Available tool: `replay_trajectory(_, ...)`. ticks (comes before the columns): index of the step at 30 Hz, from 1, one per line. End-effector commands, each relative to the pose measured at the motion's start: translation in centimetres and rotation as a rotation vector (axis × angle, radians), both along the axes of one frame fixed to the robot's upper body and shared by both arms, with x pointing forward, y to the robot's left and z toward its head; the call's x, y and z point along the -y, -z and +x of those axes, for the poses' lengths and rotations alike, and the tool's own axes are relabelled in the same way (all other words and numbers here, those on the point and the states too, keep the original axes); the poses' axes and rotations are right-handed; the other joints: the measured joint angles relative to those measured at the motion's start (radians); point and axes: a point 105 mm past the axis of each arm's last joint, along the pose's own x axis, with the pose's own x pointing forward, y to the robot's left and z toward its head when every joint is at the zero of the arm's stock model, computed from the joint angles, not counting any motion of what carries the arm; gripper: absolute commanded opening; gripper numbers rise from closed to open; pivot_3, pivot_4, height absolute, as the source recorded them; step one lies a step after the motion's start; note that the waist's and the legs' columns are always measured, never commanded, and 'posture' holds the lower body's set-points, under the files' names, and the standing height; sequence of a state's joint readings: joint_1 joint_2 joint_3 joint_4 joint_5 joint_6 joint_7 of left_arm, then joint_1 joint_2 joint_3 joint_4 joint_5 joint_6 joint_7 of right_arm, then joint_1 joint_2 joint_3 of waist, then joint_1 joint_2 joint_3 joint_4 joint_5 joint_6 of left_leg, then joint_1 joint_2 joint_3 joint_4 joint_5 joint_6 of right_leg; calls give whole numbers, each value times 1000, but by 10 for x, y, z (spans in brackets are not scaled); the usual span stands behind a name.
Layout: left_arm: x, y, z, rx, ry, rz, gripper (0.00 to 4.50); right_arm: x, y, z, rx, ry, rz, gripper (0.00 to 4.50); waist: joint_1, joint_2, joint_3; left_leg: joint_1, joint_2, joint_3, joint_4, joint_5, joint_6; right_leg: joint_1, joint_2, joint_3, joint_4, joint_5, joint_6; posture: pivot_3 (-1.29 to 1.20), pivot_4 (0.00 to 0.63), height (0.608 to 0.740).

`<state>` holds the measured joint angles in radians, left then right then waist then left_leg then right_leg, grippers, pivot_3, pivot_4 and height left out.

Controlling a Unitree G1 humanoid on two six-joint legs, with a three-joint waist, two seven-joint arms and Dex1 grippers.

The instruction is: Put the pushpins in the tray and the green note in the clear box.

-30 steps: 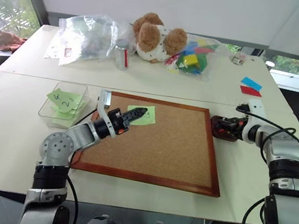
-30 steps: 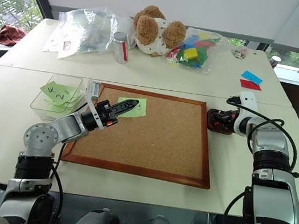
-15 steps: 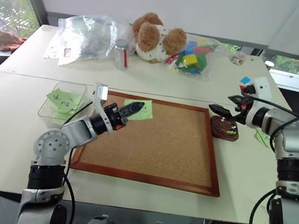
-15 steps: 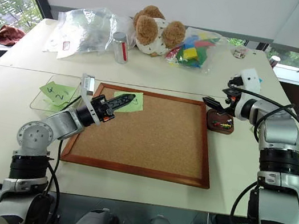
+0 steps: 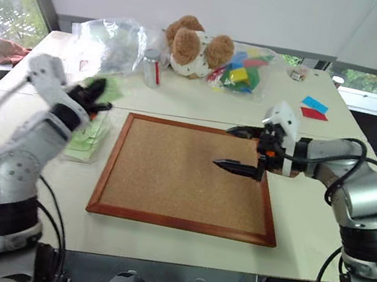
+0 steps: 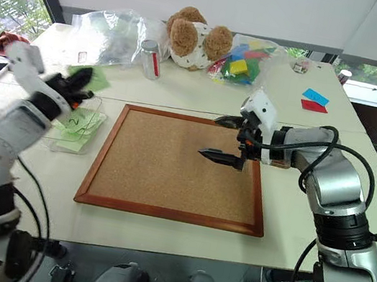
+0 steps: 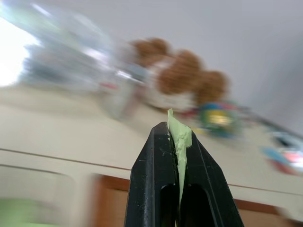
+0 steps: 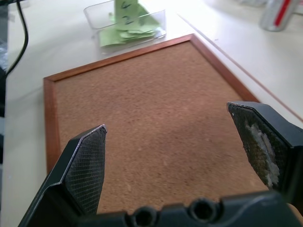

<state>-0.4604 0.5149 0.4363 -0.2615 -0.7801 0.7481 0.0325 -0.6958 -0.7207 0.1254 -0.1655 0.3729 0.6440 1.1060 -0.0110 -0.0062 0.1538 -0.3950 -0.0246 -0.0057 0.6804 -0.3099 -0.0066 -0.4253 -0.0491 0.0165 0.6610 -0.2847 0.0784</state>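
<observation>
My left gripper (image 5: 96, 95) is shut on the green note (image 6: 96, 79), whose crumpled edge sticks up between the fingers in the left wrist view (image 7: 179, 137). It hangs in the air over the far end of the clear box (image 6: 64, 142), which holds other light-green notes (image 8: 124, 24). My right gripper (image 5: 223, 146) is open and holds nothing, hovering level over the right part of the cork board (image 5: 174, 182). The tray and the pushpins are hidden behind my right hand.
At the back of the table are a large clear plastic bag (image 5: 111, 43), a can (image 5: 153, 69), a teddy bear (image 5: 194, 47) and a bag of coloured pieces (image 5: 245, 70). Blue and red slips (image 5: 316, 109) lie at the back right.
My left gripper lifted the green note off the cork board and swung left and up over the clear box. My right gripper left the tray, opened wider and moved left over the board.
</observation>
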Motion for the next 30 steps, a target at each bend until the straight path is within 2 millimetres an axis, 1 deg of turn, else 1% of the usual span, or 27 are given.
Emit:
replay_trajectory(1, -18, 11, 4, -25, -71, 164, 0, -8, -9, -3, 53, -45, 0, 4444, 2, 0, 0, 0, 0, 0, 0, 0, 0, 0, 0, 0, 0, 0, 0, 0, 150, 740)
replay_trajectory(3, -24, 26, 9, -76, -71, 227, 0, -9, -8, -3, 57, -46, -4, 4444, 8, 0, 0, 0, 0, 0, 0, 0, 0, 0, -1, 0, -1, 0, 0, 0, 150, 740)
replay_trajectory(5, -27, 43, 14, -127, -59, 247, 0, -8, -8, -3, 63, -44, -5, 4444, 12, 0, 0, 0, 0, 0, 0, 0, 1, 1, -1, 0, -1, 0, 0, 0, 150, 740)
replay_trajectory(8, -25, 59, 20, -164, -24, 254, 0, -8, -7, -2, 69, -39, -7, 4444, 15, -1, 1, -1, 0, 0, 0, -1, 1, 0, -2, -1, -2, 0, 0, 0, 150, 740)
replay_trajectory(9, -23, 65, 23, -183, -4, 255, 258, -7, -7, -2, 72, -35, -7, 4485, 16, -1, 1, -2, 0, 0, 0, -1, 1, -1, -2, -1, -2, 0, 0, 0, 150, 740)
replay_trajectory(11, -22, 71, 26, -199, 14, 276, 845, -7, -7, -2, 75, -25, -2, 4500, 16, -1, 1, -3, 0, 0, 0, -1, 1, -2, -2, -1, -2, 0, 0, 0, 150, 740)
replay_trajectory(13, -24, 67, 27, -186, 7, 307, 1857, -7, -8, -2, 77, -19, 5, 4500, 16, -1, 1, -3, 0, 0, 0, -1, 1, -2, -2, -1, -2, 0, 0, 0, 150, 740)
replay_trajectory(14, -25, 66, 27, -181, 4, 314, 2438, -8, -8, -1, 77, -17, 7, 4500, 16, -1, 1, -5, 0, 0, 0, -1, 1, -3, -2, -1, -2, 0, 0, 0, 150, 740)
replay_trajectory(16, -29, 61, 27, -162, -8, 360, 3341, -7, -7, -1, 77, -12, 7, 4500, 16, -1, 1, -5, 0, 0, 0, -1, 1, -4, -2, -1, -2, 0, 0, 0, 150, 740)
replay_trajectory(18, -30, 52, 27, -126, -21, 420, 4472, -7, -6, 0, 77, -6, 9, 4500, 16, -1, 1, -6, 0, 0, 0, -1, 1, -4, -2, -1, -2, 0, 0, 0, 150, 740)
replay_trajectory(20, -31, 43, 28, -93, -30, 437, 4472, -7, -6, 1, 78, -1, 11, 4500, 15, -1, 1, -6, 0, 0, 0, -1, 1, -5, -2, -1, -2, 0, 0, 0, 150, 740)
replay_trajectory(24, -25, 14, 25, 15, -31, 510, 4472, -5, -6, 3, 81, 11, 11, 4500, 16, -1, 1, -6, 0, 0, 0, -1, 1, -5, -2, -1, -2, 0, 0, 0, 150, 740)
replay_trajectory(26, -22, 3, 23, 49, -13, 505, 4472, -4, -6, 5, 82, 19, 11, 4500, 16, -1, 1, -7, 0, 0, 1, -1, 1, -5, -2, -1, -2, 0, 0, 0, 150, 740)
replay_trajectory(28, -14, -4, 19, 67, 47, 484, 4472, 0, -6, 6, 80, 33, 8, 4500, 16, -1, 1, -8, 0, 0, 1, -1, 1, -5, -2, -1, -2, 0, 0, 0, 150, 740)
replay_trajectory(30, 0, -6, 13, 58, 172, 432, 4472, 6, -5, 7, 70, 58, 8, 4500, 15, -1, 1, -8, 0, 0, 1, -1, 1, -5, -2, -1, -2, 0, 0, 0, 150, 740)
